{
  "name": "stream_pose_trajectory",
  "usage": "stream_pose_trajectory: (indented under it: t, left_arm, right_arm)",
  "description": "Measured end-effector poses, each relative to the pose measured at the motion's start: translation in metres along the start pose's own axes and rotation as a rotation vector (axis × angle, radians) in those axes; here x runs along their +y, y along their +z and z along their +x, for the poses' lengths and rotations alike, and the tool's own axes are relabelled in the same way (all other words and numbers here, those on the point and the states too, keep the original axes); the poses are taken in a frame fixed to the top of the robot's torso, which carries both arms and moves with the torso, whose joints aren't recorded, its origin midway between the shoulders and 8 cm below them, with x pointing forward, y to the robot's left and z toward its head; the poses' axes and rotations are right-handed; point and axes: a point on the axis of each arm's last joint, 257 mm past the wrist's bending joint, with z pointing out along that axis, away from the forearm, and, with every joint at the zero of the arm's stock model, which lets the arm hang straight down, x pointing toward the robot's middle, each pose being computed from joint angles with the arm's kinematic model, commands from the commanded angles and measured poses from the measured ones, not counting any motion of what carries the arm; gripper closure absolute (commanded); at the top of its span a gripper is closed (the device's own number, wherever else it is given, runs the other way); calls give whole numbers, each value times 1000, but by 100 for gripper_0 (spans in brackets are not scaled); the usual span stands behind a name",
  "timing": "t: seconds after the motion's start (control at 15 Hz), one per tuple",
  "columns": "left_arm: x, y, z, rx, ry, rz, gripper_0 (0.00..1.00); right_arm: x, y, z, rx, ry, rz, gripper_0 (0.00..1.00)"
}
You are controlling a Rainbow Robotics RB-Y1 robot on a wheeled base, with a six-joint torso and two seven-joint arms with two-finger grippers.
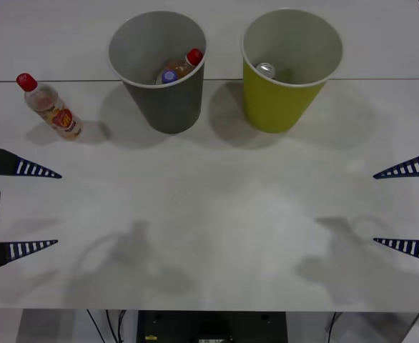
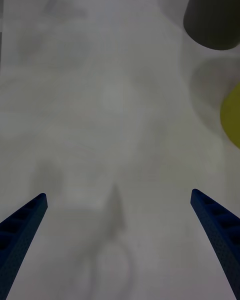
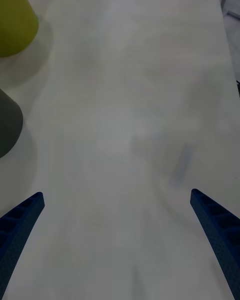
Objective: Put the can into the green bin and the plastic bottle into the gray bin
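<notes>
Left gripper (image 1: 58,208): hovers at the left edge of the table, fingers spread wide apart, nothing between them and nothing touched; the ribbed blue fingers (image 3: 20,220) point toward the middle of the table.
Right gripper (image 1: 374,208): mirrors it at the right edge, fingers likewise spread wide, holding nothing; its fingertips (image 2: 212,215) hover over bare tabletop.
Plastic bottle (image 1: 51,108): stands upright on the table at the far left, red cap on top, orange label below; it is left of the gray bin and apart from it, and well beyond the left gripper.
Can (image 1: 266,70): inside the green bin, its shiny top visible against the near-left inner wall.
Green bin (image 1: 292,43): upright at the back, right of centre, just beside the gray bin without touching.
Gray bin (image 1: 156,39): upright at the back, left of centre; it holds a red-capped bottle of amber liquid (image 1: 184,66) and a purple-capped bottle (image 1: 169,76), both leaning against the near wall, though how they rest lower down is probably not readable from here.
Table (image 1: 217,214): white, with soft shadows of the arms across the near part.
</notes>
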Motion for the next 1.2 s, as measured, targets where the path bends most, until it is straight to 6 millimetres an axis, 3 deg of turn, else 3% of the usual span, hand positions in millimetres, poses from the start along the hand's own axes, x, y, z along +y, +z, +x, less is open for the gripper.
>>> stream_pose_trajectory:
  t: [0.2, 0.27, 0.6, 1.2]
  left_arm:
    - [-3, 1, 1, 1, -5, 5, 0]
    - [-13, 5, 7, 8, -21, 26, 0]
    - [-12, 3, 9, 36, -15, 31, 0]
    - [13, 6, 17, 69, -333, -141, 0]
  right_arm:
    - [0, 0, 0, 0, 0, 0, 0]
    - [0, 0, 0, 0, 0, 0, 0]
    - [0, 0, 0, 0, 0, 0, 0]
    - [0, 0, 0, 0, 0, 0, 0]
